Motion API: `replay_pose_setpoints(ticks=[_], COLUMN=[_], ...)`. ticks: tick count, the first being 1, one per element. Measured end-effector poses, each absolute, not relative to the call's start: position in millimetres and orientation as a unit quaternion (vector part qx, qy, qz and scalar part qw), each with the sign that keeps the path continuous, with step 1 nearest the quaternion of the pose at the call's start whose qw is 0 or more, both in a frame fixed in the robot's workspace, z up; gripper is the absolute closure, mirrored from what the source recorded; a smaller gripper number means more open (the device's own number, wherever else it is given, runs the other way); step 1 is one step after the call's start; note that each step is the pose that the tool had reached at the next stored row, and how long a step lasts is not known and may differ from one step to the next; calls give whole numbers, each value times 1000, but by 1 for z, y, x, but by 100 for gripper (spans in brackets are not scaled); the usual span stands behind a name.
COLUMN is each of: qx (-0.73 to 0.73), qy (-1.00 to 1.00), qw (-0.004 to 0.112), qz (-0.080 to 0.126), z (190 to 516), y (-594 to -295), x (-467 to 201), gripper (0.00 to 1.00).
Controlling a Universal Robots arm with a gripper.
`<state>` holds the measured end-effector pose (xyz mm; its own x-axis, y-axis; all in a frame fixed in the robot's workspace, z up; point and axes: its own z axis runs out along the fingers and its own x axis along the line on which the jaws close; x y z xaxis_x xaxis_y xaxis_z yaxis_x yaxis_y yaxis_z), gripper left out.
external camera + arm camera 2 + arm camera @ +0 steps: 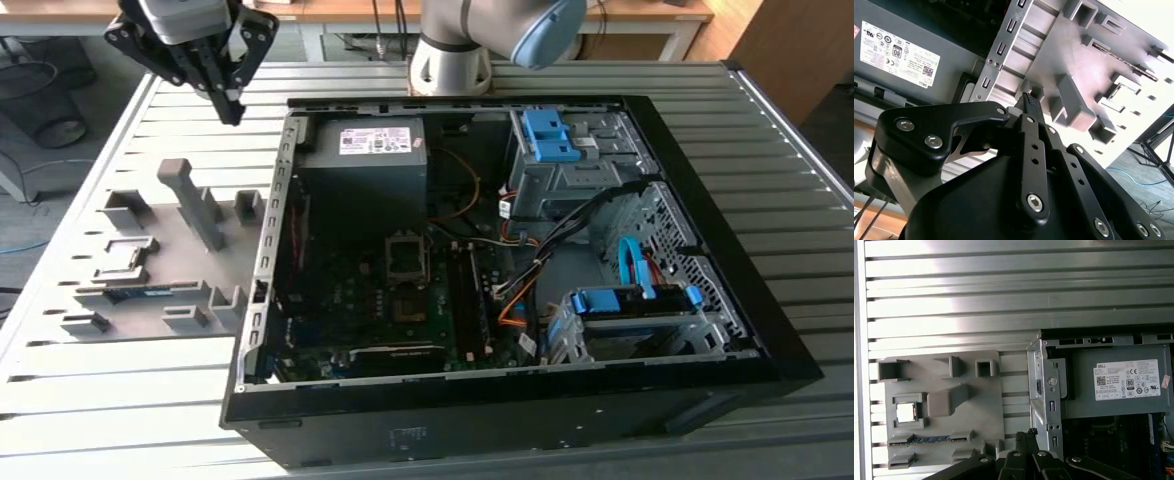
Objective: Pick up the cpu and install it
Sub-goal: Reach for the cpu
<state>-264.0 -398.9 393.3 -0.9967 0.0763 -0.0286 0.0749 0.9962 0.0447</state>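
In the upper left of the exterior view, the gripper (231, 108) is hanging above the slatted table (80, 400), its claw pinched narrow with the tips together, gripping nothing. The cpu (905, 412) is lying in a square pocket of the grey holder (187, 268), which is sitting at that view's left, beside the open computer case (534, 420).

Exterior view: high, angled down on the case (507, 420) and parts tray (200, 270). First wrist view looks straight down from well up; second wrist view sits close behind the gripper (1029, 97), oblique. All three share the parts tray and one case corner.
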Motion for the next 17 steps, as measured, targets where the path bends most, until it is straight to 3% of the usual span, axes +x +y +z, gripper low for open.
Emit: replay_pose_setpoints(ticks=[17], qx=[38], qy=[999], qw=[15], qz=[22], z=[393], y=[-399], x=[-287], gripper=[90])
